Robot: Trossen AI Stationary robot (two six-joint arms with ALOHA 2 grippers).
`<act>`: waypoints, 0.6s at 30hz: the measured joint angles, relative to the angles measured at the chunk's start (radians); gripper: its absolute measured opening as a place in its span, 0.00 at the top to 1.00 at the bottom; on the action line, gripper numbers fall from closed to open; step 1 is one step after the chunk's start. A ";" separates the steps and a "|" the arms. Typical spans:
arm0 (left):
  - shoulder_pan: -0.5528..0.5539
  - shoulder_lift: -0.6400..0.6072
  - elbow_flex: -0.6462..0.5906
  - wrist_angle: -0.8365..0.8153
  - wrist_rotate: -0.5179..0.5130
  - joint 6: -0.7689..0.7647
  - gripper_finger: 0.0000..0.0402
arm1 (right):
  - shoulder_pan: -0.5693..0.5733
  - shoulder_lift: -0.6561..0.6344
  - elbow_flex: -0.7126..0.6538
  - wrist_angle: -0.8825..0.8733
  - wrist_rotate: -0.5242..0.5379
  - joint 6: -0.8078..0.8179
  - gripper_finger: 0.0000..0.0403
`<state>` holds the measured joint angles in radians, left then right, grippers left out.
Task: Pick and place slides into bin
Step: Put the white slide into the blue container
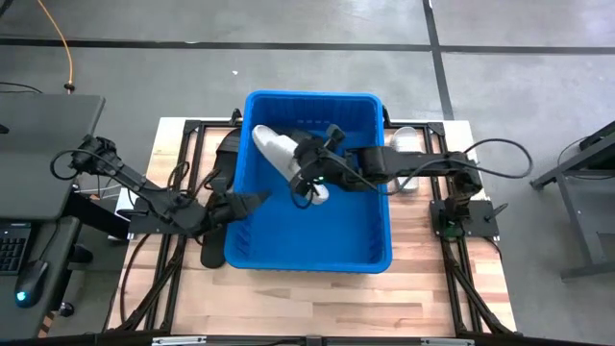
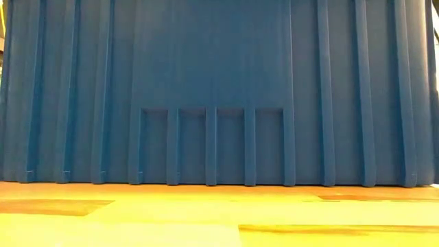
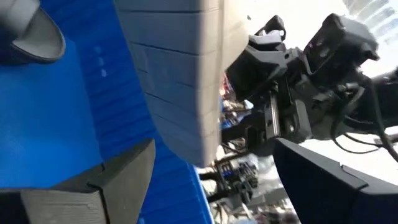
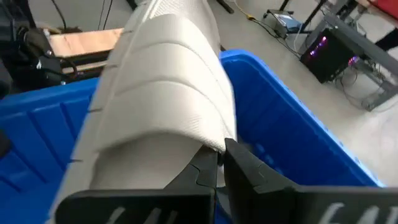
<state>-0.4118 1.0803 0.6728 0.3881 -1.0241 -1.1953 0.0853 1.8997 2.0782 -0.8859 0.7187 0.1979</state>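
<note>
Right now the right gripper (image 1: 309, 176) pinches a light grey slide (image 1: 276, 149) above the blue bin (image 1: 370, 252). The left gripper (image 1: 258, 198) gapes wide, empty, at the bin's wall, close beside that slide.

**Even overhead light, blown-out wrist view**

The high view is evenly lit and sharp, with soft shadows under the arms. In the low view the bin (image 2: 219, 89) wall fills the picture, dim and slightly soft, the table (image 2: 219, 216) glowing warm. The left wrist view is blurred, overexposed toward 2 o'clock. The right wrist view is soft up close.
</note>
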 joint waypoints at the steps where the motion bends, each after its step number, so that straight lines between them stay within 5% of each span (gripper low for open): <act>1: 0.000 0.009 0.005 -0.003 -0.007 -0.003 0.21 | 0.000 0.012 0.010 0.002 -0.012 -0.019 1.00; 13: 0.003 0.062 0.006 0.030 -0.026 -0.020 0.21 | 0.014 0.049 0.016 0.097 -0.136 -0.068 1.00; 18: 0.050 0.064 0.006 0.026 0.039 -0.042 0.21 | 0.011 0.054 0.016 0.144 -0.178 -0.065 1.00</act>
<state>-0.3618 1.1439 0.6785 0.4145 -0.9852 -1.2375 0.0967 1.9539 2.0941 -0.7423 0.5402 0.1329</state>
